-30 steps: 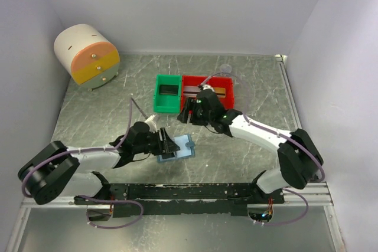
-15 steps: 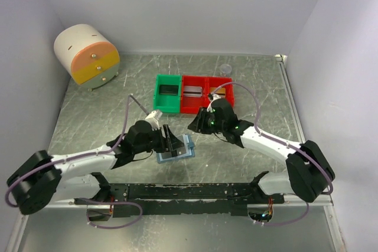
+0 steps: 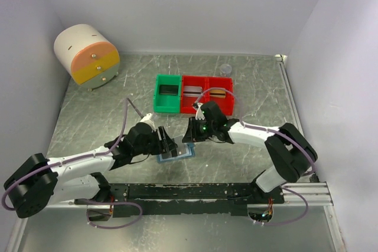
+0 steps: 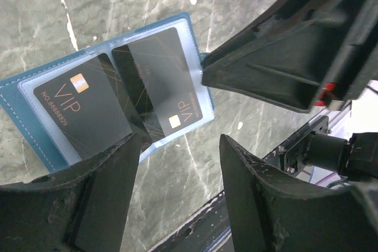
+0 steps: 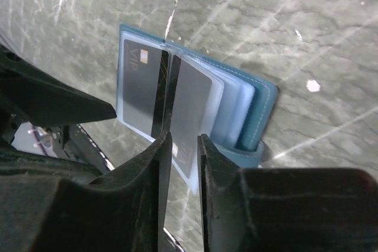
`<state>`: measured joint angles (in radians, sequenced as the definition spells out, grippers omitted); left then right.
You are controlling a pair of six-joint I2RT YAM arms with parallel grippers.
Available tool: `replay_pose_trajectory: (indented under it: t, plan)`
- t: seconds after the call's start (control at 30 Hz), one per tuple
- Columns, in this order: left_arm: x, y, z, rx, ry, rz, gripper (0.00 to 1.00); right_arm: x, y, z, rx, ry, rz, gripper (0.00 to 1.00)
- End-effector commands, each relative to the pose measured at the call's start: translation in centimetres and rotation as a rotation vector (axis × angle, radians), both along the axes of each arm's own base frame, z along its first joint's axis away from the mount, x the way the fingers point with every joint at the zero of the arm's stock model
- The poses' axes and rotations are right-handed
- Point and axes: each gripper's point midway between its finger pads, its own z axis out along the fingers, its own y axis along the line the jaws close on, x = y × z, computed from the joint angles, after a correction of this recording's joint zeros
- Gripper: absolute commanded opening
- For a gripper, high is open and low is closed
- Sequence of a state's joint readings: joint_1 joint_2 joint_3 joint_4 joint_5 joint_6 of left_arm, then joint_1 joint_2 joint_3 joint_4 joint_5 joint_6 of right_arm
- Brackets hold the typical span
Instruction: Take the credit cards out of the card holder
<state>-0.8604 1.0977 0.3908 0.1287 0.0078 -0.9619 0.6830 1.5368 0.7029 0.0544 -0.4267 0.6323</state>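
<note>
Black plastic on both pairs. The right fingers point(image 5: 142, 193) are down to a thin slit right over the holder point(image 5: 260, 107), and the edge of one card point(image 5: 190, 101) runs into that slit. I can't tell if they're actually biting it or only framing it. The left fingers point(image 4: 100, 205) are spread wide with nothing between them. One of them sits over the holder's near edge, maybe pinning it, but I can't say if it touches. The holder lies open and flat near the front of the desk point(image 3: 118, 104), between the two arms. It has two dark cards in its clear sleeves, the second card point(image 5: 139, 87) in the panel beside the first. My read is that this is mid-job, on the step of drawing a card out of its sleeve. Behind the holder a dark one point(image 3: 169, 90) lies in the green bin point(image 3: 157, 94), and a silvery one point(image 3: 191, 91) and a gold one point(image 3: 219, 93) lie in the red bin point(image 3: 231, 95). Next move, I reckon, wants a firm pinch on that thin edge. After that, a slide along the sleeve's mouth rather than straight up, with the left holding the holder down so it doesn't drag along. The desk is a grey sheet, marbled and scratched, and looks like metal. Plain white walls point(image 3: 177, 10) box it in, and a round white drum point(image 3: 85, 57) with an orange and yellow front sits at back left.
</note>
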Motion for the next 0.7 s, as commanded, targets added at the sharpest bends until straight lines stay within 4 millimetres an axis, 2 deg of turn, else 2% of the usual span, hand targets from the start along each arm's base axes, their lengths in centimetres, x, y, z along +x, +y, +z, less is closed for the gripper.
replay_pose_trajectory:
  t: [0.0,0.13,0.2,0.47,0.67]
  plan:
    - [-0.3,-1.1,-0.3,-0.020,0.007,-0.052,0.68,0.8,-1.2,1.5,-0.036,-0.097,-0.024,0.27]
    - [-0.4,-2.1,-0.8,-0.027,0.027,-0.088,0.66,0.2,-0.3,2.4,0.019,-0.084,0.026,0.27]
    - [-0.2,-2.4,-1.0,-0.033,0.031,-0.085,0.65,0.0,0.0,1.8,0.030,-0.060,0.030,0.26]
    - [0.5,-3.0,-1.9,-0.031,0.038,-0.070,0.65,-1.0,-1.1,-2.8,-0.052,0.032,0.010,0.22]
    - [1.0,-2.4,-3.0,0.005,0.046,-0.030,0.65,-1.5,-3.5,-6.1,-0.158,0.070,-0.081,0.20]
